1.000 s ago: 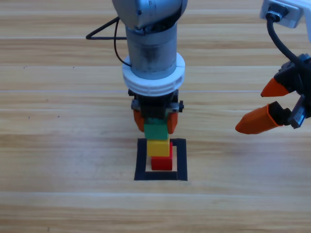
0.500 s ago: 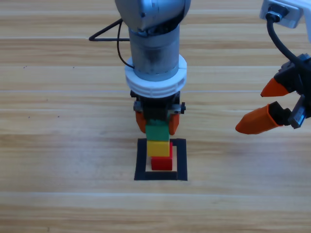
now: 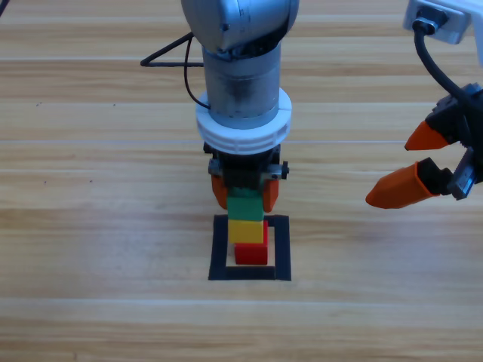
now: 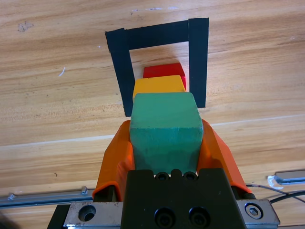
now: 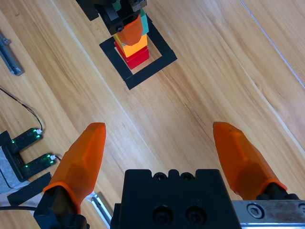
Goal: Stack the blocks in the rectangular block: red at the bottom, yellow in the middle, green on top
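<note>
Right now the left pincer (image 3: 244,192) sits mid-desk, pointing straight down from above, jaws clamped on the green cube (image 3: 244,206) from both sides; wrist view shows the orange jaws hugging its left & right faces w/ no gap. That side grip keeps the cube square & leaves its underside free to seat. Green sits directly over the yellow cube (image 3: 246,230), which sits on the red cube (image 3: 251,253), red resting on bare wood inside the black tape rectangle (image 3: 219,249). Order reads red bottom, yellow mid, green top, as asked. Whether green's underside already touches yellow or hovers just above: can't tell from these views, though they look flush in the high view. The stack stands inside the outline, roughly centred and clear of the tape. Judgement: placing step is nearly done; next is prob. a gentle release, opening w/o nudging sideways, since a tall 3-cube column would tip easily. Going right, bare desk (image 3: 90,317), then the right pincer (image 3: 419,167) waits near the right edge, well apart from the stack, jaws spread wide & holding nothing, prob. parked there to keep out of the working arm's way.
</note>
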`<control>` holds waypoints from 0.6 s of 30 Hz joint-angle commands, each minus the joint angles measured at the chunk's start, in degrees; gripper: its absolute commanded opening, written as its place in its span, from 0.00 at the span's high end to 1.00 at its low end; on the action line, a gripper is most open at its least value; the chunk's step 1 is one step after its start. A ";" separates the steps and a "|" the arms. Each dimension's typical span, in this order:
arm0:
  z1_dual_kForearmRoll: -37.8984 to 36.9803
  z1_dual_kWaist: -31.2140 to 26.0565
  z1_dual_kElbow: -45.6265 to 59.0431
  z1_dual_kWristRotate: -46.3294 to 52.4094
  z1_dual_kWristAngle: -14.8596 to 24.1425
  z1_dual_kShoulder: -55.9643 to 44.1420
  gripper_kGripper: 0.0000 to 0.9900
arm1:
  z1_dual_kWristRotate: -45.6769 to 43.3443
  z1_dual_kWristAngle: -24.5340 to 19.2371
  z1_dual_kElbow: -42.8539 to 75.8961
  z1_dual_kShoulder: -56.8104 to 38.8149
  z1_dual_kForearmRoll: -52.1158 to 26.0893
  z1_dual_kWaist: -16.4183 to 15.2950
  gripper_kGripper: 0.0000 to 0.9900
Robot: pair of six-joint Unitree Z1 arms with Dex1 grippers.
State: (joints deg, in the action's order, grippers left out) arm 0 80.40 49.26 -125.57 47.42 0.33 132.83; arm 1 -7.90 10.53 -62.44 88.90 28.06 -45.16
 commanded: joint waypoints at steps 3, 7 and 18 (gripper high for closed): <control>0.54 1.80 -0.81 -0.31 -0.50 3.40 0.86 | -0.45 -0.25 1.98 1.28 0.15 1.30 0.00; 0.54 2.24 -1.25 -0.13 -0.42 3.05 0.00 | -0.45 -0.25 1.98 1.28 0.15 1.30 0.00; 0.54 2.24 -1.34 0.66 1.52 -0.38 0.00 | -0.54 -0.16 1.71 1.54 0.06 1.30 0.00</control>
State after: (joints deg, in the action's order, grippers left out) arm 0 80.41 50.45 -126.13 47.42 0.42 132.93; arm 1 -7.91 10.53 -62.22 88.91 28.06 -45.16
